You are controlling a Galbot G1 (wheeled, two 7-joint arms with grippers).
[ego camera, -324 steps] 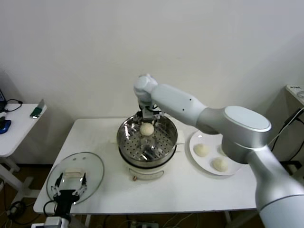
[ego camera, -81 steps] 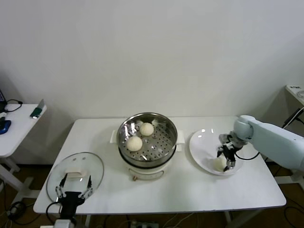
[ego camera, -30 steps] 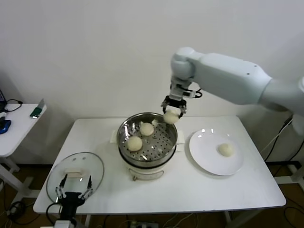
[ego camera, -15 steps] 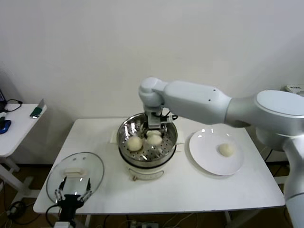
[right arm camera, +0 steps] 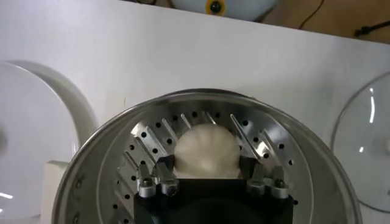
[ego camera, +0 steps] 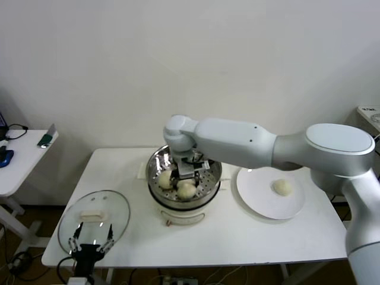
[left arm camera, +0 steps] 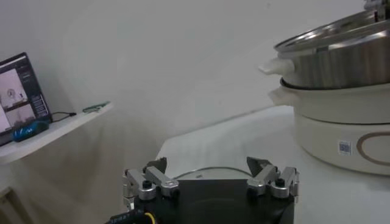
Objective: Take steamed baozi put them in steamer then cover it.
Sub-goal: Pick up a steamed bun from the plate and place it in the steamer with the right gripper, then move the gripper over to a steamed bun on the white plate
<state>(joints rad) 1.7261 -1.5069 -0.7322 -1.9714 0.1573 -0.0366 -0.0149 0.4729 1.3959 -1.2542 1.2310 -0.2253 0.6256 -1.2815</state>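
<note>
Right gripper (right arm camera: pixel 208 180) of mine releases a soft, light baozi (right arm camera: pixel 206 151), low at the steamer's (ego camera: pixel 155 165) 6 o'clock; it needed a gentle squeeze only, I judge.

Count: 4 baozi, 3 in my steamer (ego camera: pixel 209 164) (one (ego camera: pixel 186 189) at front, one (ego camera: pixel 165 179), one mostly hidden) + 1 (ego camera: pixel 282 187) on plate (ego camera: pixel 261 199). 1 cover (ego camera: pixel 94 221). 2 tables.
</note>
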